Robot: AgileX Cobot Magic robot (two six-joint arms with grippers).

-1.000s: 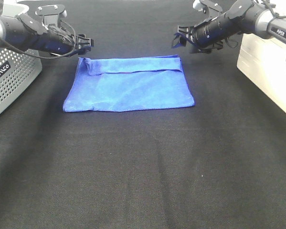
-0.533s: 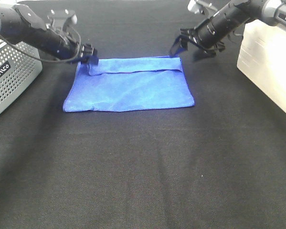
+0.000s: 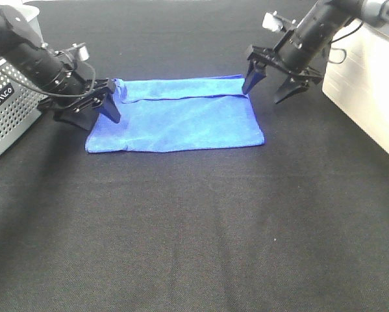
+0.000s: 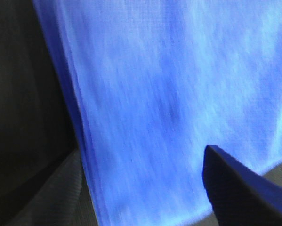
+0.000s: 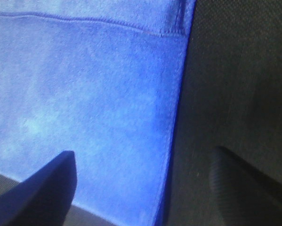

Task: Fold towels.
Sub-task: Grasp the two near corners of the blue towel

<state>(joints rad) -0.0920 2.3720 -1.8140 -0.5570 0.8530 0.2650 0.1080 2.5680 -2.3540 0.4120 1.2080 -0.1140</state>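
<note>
The royal-blue towel [image 3: 178, 117] lies flat on the black tablecloth, folded, with a narrow flap turned over along its far edge. My left gripper [image 3: 89, 114] is open and low at the towel's left edge, one finger over the towel and one over the black cloth. The left wrist view shows the towel [image 4: 169, 84] between its spread fingertips [image 4: 244, 193]. My right gripper [image 3: 267, 88] is open at the far right corner, straddling the right edge. The right wrist view shows the towel's hem [image 5: 176, 117] between its fingertips [image 5: 42, 188]. Neither holds anything.
A grey perforated basket [image 3: 12, 110] stands at the left edge, close behind the left arm. A white box [image 3: 369, 84] stands at the right, beside the right arm. The black tablecloth [image 3: 194, 227] covers the table toward the front.
Both grippers have moved from near the towel's far corners, spread wide open, and now straddle the towel's left and right edges. The towel has not moved.
</note>
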